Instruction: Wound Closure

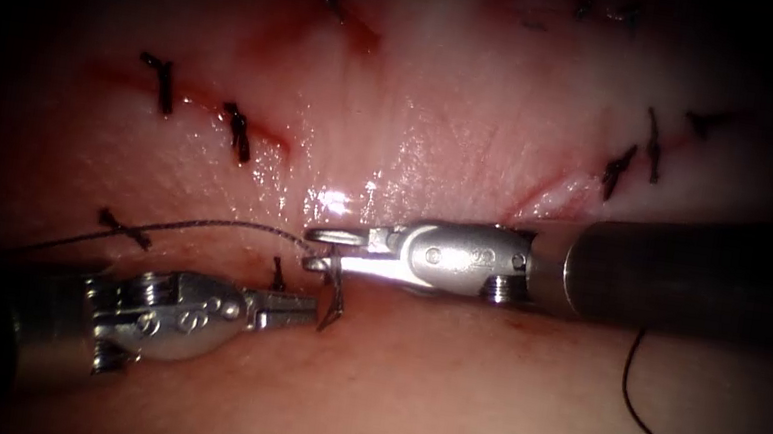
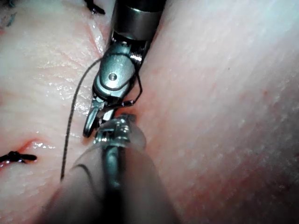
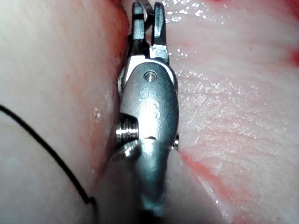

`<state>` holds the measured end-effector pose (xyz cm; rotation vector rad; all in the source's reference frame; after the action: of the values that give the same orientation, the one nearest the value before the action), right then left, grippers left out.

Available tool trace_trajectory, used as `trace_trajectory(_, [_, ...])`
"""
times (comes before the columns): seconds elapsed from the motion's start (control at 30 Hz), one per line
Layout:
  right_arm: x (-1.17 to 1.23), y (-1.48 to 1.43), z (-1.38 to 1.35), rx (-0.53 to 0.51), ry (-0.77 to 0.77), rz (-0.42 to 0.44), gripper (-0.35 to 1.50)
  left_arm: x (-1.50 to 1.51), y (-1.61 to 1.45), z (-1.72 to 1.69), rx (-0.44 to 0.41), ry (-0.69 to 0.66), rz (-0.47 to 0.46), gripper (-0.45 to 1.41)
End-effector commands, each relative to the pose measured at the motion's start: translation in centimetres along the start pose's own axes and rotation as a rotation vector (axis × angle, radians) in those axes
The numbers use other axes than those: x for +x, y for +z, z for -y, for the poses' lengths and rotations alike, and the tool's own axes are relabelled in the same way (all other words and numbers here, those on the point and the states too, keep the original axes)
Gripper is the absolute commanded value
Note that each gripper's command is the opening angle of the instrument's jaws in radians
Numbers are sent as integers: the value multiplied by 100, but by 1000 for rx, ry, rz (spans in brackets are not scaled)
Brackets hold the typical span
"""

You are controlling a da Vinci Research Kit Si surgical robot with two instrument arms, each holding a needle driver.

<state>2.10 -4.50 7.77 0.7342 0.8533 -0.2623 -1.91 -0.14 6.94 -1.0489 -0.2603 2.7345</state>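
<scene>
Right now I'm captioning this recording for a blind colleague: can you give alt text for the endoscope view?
The left gripper is shut on the curved needle, while the right gripper is open just above it, where the thread meets the needle. Both sit over the tissue, which carries several dark stitches.

The endoscope looks down from the front; both wrist views sit close along their shafts, sharing the tissue (image 1: 439, 134).

Dark finished stitches (image 1: 238, 132) cross other small cuts (image 1: 268, 137) nearby.
</scene>
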Motion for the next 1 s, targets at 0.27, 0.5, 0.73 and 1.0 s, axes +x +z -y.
trace_trajectory(0.27, [-8,27,16,70,-9,24,-35,0,6,3,1,0,0,5])
trace_trajectory(0.5, [-26,45,36,158,18,83,-35,0,6,4,1,0,0,5])
trace_trajectory(0.73, [-41,58,49,241,51,145,-35,0,5,4,2,1,1,7])
trace_trajectory(1.0, [-67,52,69,290,102,199,-35,-1,4,3,2,1,1,7])
